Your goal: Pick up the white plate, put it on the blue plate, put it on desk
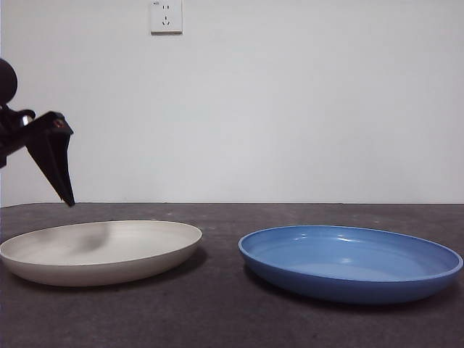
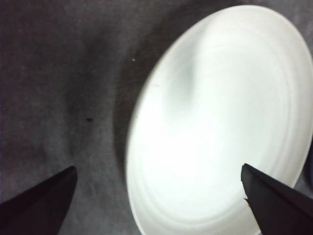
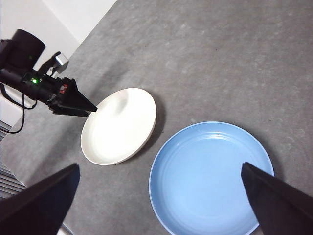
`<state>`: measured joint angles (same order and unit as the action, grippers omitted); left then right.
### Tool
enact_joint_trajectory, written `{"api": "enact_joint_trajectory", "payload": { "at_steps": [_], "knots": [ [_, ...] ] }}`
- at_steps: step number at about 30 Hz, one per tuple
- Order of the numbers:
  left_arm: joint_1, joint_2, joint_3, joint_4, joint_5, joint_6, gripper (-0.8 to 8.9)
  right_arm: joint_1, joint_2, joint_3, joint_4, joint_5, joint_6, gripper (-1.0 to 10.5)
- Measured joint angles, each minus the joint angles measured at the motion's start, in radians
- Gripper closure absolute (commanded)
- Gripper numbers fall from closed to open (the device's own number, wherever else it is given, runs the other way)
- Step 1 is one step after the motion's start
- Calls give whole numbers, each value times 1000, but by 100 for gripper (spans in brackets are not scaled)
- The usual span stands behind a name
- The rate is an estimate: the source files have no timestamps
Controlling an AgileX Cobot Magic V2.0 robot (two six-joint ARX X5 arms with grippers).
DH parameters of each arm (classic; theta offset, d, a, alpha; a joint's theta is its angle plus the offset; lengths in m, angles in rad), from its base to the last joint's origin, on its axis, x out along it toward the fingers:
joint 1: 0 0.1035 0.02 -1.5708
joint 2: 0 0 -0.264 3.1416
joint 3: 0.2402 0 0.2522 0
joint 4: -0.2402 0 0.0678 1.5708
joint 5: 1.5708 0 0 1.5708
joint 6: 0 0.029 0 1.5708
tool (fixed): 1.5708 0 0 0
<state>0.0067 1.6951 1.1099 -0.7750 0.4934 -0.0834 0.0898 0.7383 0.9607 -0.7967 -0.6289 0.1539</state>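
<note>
On the dark grey counter [image 1: 217, 319] the white plate [image 1: 101, 250] lies left of the blue plate [image 1: 351, 261], apart and unstacked, with the left gripper [image 2: 159, 196] released above its outer rim and the right gripper [image 3: 159, 196] waiting spread high overhead.

No readable text anywhere that I can spot; the wall socket [image 1: 166, 16] up top in the front view has a tiny mark in its corner, but it's way too small to make out; no brand or label on the white plate [image 1: 101, 251] or the blue plate [image 1: 350, 262], both are plain; the desk [image 1: 217, 312] has no markings either; the left gripper [image 3: 90, 108] shows a small green light and a red spot on its body in the right wrist view, no letters or numbers legible there
</note>
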Motion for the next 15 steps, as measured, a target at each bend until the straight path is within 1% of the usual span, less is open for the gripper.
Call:
{"api": "enact_joint_trajectory", "payload": {
  "at_steps": [5,8,9,15],
  "knots": [
    [0,30,0,10,0,0,250,0,0,0,0,0,0,334],
    [0,30,0,14,0,1,399,0,0,0,0,0,0,334],
    [0,30,0,14,0,1,429,0,0,0,0,0,0,334],
    [0,30,0,12,0,1,536,0,0,0,0,1,0,334]
  ]
}}
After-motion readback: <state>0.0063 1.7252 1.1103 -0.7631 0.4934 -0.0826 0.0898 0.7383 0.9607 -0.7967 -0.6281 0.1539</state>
